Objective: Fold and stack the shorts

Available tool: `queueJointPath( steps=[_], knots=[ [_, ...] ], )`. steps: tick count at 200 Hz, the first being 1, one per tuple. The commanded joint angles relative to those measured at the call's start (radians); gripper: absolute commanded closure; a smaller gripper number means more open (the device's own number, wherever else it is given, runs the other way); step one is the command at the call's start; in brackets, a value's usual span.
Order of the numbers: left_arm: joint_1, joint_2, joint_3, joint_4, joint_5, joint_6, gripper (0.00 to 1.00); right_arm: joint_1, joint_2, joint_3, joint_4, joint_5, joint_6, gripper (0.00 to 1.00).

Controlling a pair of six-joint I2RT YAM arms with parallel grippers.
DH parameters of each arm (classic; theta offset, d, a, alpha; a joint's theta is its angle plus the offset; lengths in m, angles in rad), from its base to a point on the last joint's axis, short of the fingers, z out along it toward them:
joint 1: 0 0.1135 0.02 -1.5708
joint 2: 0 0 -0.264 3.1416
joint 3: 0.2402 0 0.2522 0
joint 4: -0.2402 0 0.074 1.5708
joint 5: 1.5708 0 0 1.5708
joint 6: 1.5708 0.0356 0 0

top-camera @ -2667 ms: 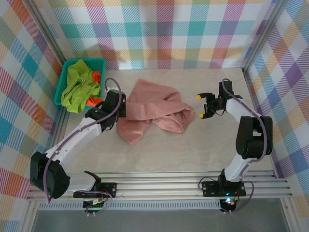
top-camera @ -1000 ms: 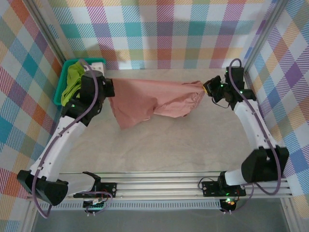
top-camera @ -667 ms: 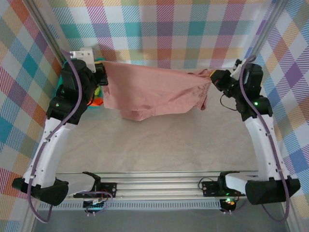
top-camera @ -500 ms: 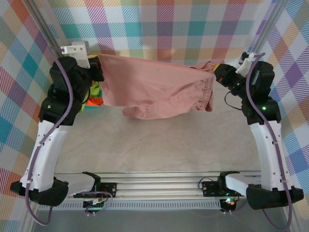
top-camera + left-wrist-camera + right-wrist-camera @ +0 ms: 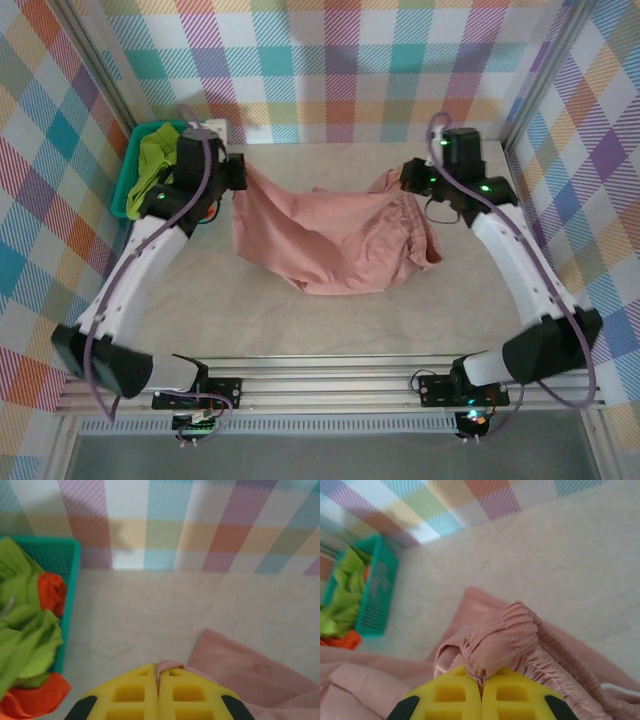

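Observation:
The dusty pink shorts (image 5: 330, 240) sag between my two grippers, their middle lying on the table. My left gripper (image 5: 243, 172) is shut on a corner of the pink cloth (image 5: 170, 666) at the left. At the right my right gripper (image 5: 406, 178) is shut on the gathered elastic waistband (image 5: 512, 635). The lime green shorts (image 5: 158, 165) and the bright orange shorts (image 5: 50, 587) lie bunched in the teal basket (image 5: 128, 180) at the back left.
Plaid walls (image 5: 340, 70) close the table on three sides. A metal rail (image 5: 330, 385) runs along the near edge. Bare tabletop (image 5: 330, 330) lies in front of the pink shorts.
Both grippers have come down and slightly inward from high near the back wall. The pink shorts, stretched in the air before, now sag with their middle on the table.

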Motion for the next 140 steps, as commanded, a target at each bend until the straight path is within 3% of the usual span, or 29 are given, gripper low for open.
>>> queueJointPath(
  steps=[1, 28, 39, 70, 83, 103, 124, 140],
  knots=[
    [0.012, 0.101, 0.051, 0.035, 0.022, -0.036, 1.0, 0.037, 0.115, 0.106, 0.02, 0.054, -0.091, 1.0],
    [0.018, 0.301, 0.24, 0.017, -0.02, -0.025, 1.0, 0.038, 0.35, 0.38, -0.041, 0.052, -0.127, 1.0],
    [0.028, 0.399, 0.36, -0.019, -0.019, -0.029, 1.0, 0.038, 0.462, 0.566, -0.099, 0.048, -0.152, 1.0],
    [0.059, 0.667, 0.883, -0.205, -0.029, -0.031, 1.0, 0.031, 0.759, 1.183, -0.268, 0.103, -0.223, 1.0],
    [0.07, 0.745, 1.116, -0.268, -0.024, -0.034, 1.0, 0.018, 0.817, 1.36, -0.266, 0.074, -0.223, 1.0],
    [0.083, 0.761, 1.322, -0.258, -0.005, -0.035, 1.0, -0.033, 0.734, 1.295, -0.114, -0.021, -0.166, 1.0],
    [0.086, 0.638, 1.283, -0.171, 0.024, -0.011, 1.0, -0.105, 0.583, 1.087, 0.067, -0.129, -0.096, 1.0],
    [0.083, 0.519, 1.174, -0.123, 0.066, -0.004, 1.0, -0.143, 0.506, 0.996, 0.105, -0.17, -0.121, 1.0]
  ],
)
